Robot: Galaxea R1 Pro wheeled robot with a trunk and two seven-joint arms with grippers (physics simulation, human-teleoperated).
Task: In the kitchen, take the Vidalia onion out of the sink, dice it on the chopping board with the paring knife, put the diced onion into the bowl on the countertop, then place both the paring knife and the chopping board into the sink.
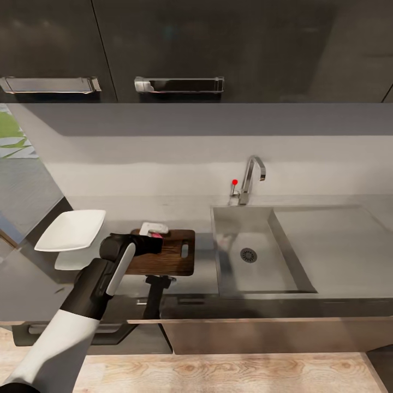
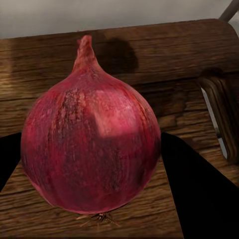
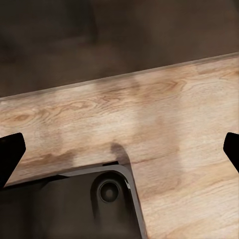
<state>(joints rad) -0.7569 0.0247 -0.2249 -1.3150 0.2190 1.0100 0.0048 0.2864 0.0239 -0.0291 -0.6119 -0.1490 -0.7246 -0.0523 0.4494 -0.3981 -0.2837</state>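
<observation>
The Vidalia onion (image 2: 92, 144), dark pinkish-red with its stem tip pointing away, sits between the two black fingers (image 2: 199, 189) of my left gripper (image 2: 92, 164), which is shut on it. Under it lies the brown wooden chopping board (image 2: 149, 55). From the head, the left gripper (image 1: 152, 243) hovers over the far left part of the chopping board (image 1: 177, 261), and a bit of the onion (image 1: 157, 235) peeks out. The white bowl (image 1: 72, 229) stands left of the board on the countertop (image 1: 196, 215). To the right is the sink (image 1: 256, 273). My right gripper (image 3: 119, 149) is open. The paring knife is hidden.
A chrome tap (image 1: 251, 180) with a red knob (image 1: 234, 182) stands behind the basin, and the drainboard (image 1: 333, 240) lies to its right. A small pale part of my left gripper shows at the board's back edge. My right arm (image 1: 155, 297) hangs before the cabinets, over wooden floor (image 3: 164, 109).
</observation>
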